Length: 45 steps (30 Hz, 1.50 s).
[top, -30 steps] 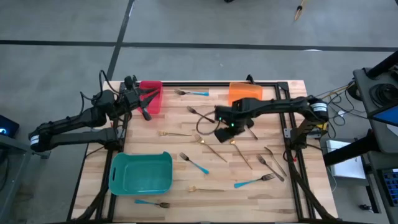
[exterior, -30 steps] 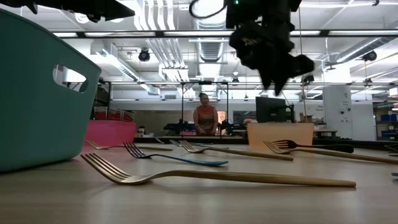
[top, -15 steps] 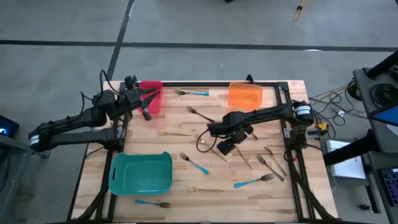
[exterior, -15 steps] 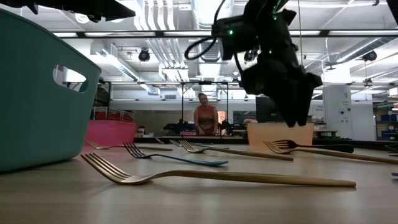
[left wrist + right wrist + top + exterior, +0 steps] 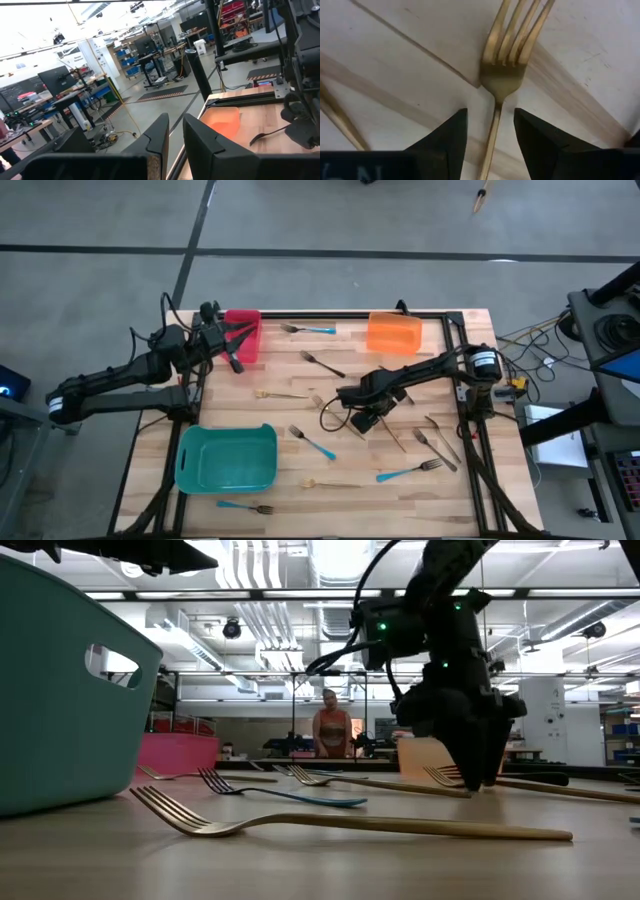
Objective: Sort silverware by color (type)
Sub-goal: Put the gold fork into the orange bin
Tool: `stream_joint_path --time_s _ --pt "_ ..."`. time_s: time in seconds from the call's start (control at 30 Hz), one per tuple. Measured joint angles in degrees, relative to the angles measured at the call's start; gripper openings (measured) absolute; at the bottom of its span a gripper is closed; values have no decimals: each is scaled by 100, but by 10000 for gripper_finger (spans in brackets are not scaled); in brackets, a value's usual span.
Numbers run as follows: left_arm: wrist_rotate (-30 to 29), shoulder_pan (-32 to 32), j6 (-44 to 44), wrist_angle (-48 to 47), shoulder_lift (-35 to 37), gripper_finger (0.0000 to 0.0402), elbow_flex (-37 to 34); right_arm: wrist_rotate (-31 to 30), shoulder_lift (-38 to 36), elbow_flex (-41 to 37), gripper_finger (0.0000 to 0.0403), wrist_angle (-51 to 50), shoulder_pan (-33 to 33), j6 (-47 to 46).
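My right claw (image 5: 490, 130) straddles a gold fork (image 5: 507, 65) mid-bench, fingers open, handle between them. Other forks lie around it. Left claw (image 5: 172, 135), nearly closed, waits by the red bin (image 5: 243, 335).

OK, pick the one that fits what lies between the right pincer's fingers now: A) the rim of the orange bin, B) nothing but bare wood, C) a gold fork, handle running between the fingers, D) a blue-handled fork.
C: the right wrist view shows a gold fork on the table, its thin handle running between the open fingers of the right pincer.
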<state>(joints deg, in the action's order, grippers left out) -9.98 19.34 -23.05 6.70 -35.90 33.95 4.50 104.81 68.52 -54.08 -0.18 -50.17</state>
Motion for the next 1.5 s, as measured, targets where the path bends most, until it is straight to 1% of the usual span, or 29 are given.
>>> stream_joint_path --time_s 0.2,0.43,0.5,0.67,0.8,1.0,1.37,1.5 --pt "0 1 0 14 -1 37 0 -42 -15 -323 106 486 19 -127" --pt "0 1 0 22 0 37 -2 -197 -65 -418 27 572 43 -195" --pt "0 0 0 22 0 37 -2 -200 -74 -407 15 581 43 -192" --pt "0 -1 0 20 0 37 -2 -298 -80 -60 13 247 45 -85" --pt "0 -1 -2 20 0 37 -2 -463 -115 288 12 267 42 26" --pt "-2 1 -28 19 0 37 -2 -470 -144 858 12 95 -24 376" --pt "-2 1 -28 17 0 37 -2 -473 -149 1866 12 -16 -434 1210" --pt "-2 1 -30 20 0 37 -2 -475 -153 2195 12 -268 -626 1554"
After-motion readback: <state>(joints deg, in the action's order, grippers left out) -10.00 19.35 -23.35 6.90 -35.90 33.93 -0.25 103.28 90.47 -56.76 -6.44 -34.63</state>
